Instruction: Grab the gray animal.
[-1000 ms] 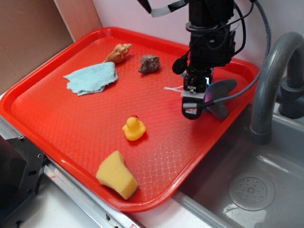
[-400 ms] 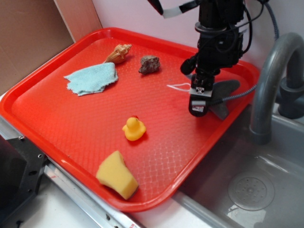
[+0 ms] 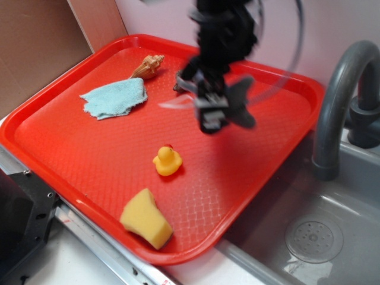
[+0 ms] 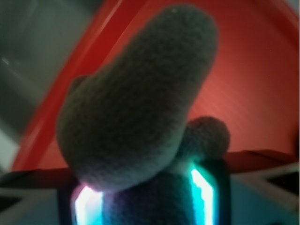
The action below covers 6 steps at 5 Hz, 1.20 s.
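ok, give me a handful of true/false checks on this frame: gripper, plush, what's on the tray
1. The gripper is shut on the gray animal. True.
2. The yellow duck lies on the blue cloth. False: it sits on bare tray, apart from the cloth.
3. The seashell lies at the tray's far side, beside the cloth. True.
4. The yellow sponge is in the sink. False: it rests on the tray near its front edge.
5. The plush lies flat on the tray. False: it hangs in the gripper above the tray.
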Each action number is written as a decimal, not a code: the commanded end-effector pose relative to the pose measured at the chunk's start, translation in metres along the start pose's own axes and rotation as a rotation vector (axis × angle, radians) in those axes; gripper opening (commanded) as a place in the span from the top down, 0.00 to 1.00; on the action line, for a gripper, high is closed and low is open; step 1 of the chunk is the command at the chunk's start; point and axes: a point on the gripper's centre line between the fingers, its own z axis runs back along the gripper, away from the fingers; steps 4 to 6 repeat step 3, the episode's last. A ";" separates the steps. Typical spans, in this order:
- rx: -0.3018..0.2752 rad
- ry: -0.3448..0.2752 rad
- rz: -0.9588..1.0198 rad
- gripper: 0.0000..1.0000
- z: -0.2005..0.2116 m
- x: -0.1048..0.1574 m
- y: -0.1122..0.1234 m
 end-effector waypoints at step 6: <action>0.057 -0.144 0.533 1.00 0.076 -0.093 -0.001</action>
